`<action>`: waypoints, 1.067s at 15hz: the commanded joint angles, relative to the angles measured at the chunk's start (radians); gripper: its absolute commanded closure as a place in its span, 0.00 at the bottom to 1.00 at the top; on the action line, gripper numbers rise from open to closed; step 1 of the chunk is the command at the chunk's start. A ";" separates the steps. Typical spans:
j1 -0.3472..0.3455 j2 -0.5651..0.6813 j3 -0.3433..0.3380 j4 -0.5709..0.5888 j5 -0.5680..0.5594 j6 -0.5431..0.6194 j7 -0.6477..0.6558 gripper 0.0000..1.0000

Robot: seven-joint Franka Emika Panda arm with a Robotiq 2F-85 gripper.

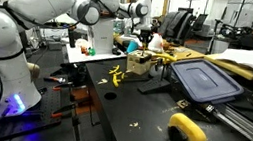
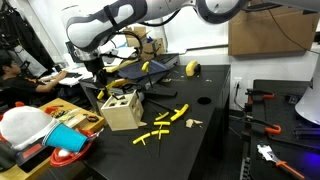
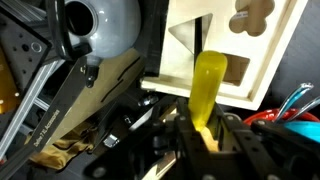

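One yellow stick point(image 3: 208, 90), clamped between the narrow jaws of my gripper point(image 3: 206, 128), its free end lying over the wooden box point(image 3: 262, 50) beside a triangular opening. One wooden box, standing on the black tabletop point(image 2: 215, 120), directly under the gripper. Several loose yellow sticks point(image 2: 160, 128), scattered on the tabletop near the box. One blue lid point(image 1: 206, 80), well apart from it

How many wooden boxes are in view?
1: the box stands on the table, close to the end effector, which holds a yellow stick. More may be hidden behind clutter.
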 commanded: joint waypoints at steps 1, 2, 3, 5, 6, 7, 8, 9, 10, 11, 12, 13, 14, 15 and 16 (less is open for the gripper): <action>-0.001 -0.056 0.007 -0.053 0.009 0.067 0.059 0.94; -0.002 -0.061 0.009 -0.061 0.010 0.086 0.071 0.94; -0.003 -0.065 0.011 -0.069 0.012 0.102 0.083 0.94; -0.004 -0.072 0.013 -0.089 0.016 0.122 0.097 0.94; -0.006 -0.078 0.016 -0.103 0.019 0.131 0.102 0.94; -0.007 -0.085 0.017 -0.118 0.021 0.135 0.112 0.94; -0.011 -0.097 0.021 -0.141 0.028 0.141 0.118 0.94; -0.013 -0.113 0.022 -0.169 0.033 0.155 0.135 0.94; -0.015 -0.129 0.021 -0.198 0.036 0.171 0.153 0.94; -0.015 -0.148 0.016 -0.229 0.036 0.191 0.179 0.94; -0.015 -0.169 0.011 -0.267 0.033 0.213 0.205 0.94; -0.016 -0.195 0.009 -0.311 0.031 0.234 0.229 0.94; -0.018 -0.218 0.009 -0.354 0.030 0.259 0.250 0.94; -0.019 -0.238 0.007 -0.391 0.028 0.280 0.271 0.94; -0.020 -0.260 0.004 -0.430 0.026 0.302 0.295 0.94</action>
